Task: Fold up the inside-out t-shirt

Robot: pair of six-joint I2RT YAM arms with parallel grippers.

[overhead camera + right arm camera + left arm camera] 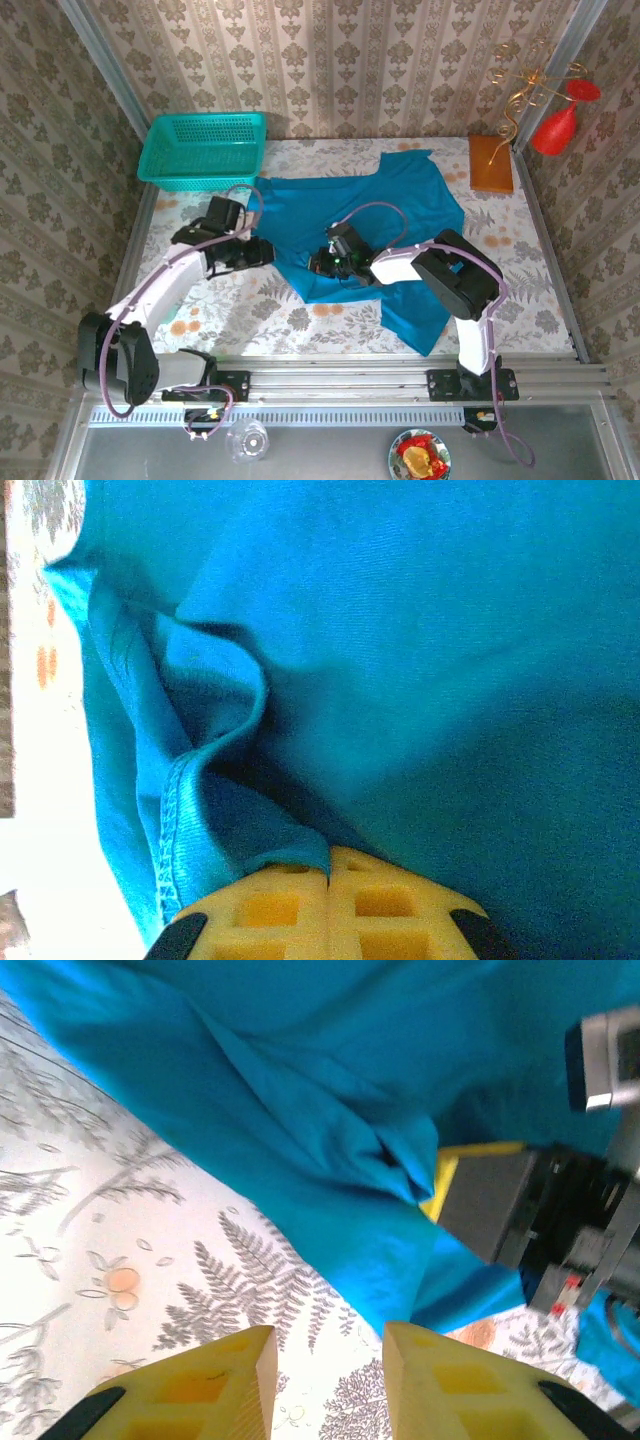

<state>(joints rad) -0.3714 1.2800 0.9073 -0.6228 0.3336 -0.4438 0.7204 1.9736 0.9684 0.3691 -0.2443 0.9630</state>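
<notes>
The inside-out t-shirt (pixel 385 205) lies spread across the middle of the table, teal-blue, with one part hanging toward the front edge. My right gripper (pixel 318 264) rests on the shirt's left lower edge. In the right wrist view it (pixel 328 868) is shut, with a fold of the cloth (pixel 250 770) next to a stitched hem pinched between its yellow fingers. My left gripper (pixel 268 250) sits just left of the shirt's edge. Its jaws (pixel 330 1365) stand open over the bare tablecloth, nothing between them, with the shirt's edge (pixel 400 1280) just ahead and the right gripper's dark body (pixel 490 1205) beyond.
A turquoise mesh basket (pixel 205 148) stands at the back left. An orange-brown block (pixel 490 163) and a red ornament (pixel 558 128) are at the back right. Patterned walls close in three sides. A metal rail (pixel 350 382) runs along the front edge.
</notes>
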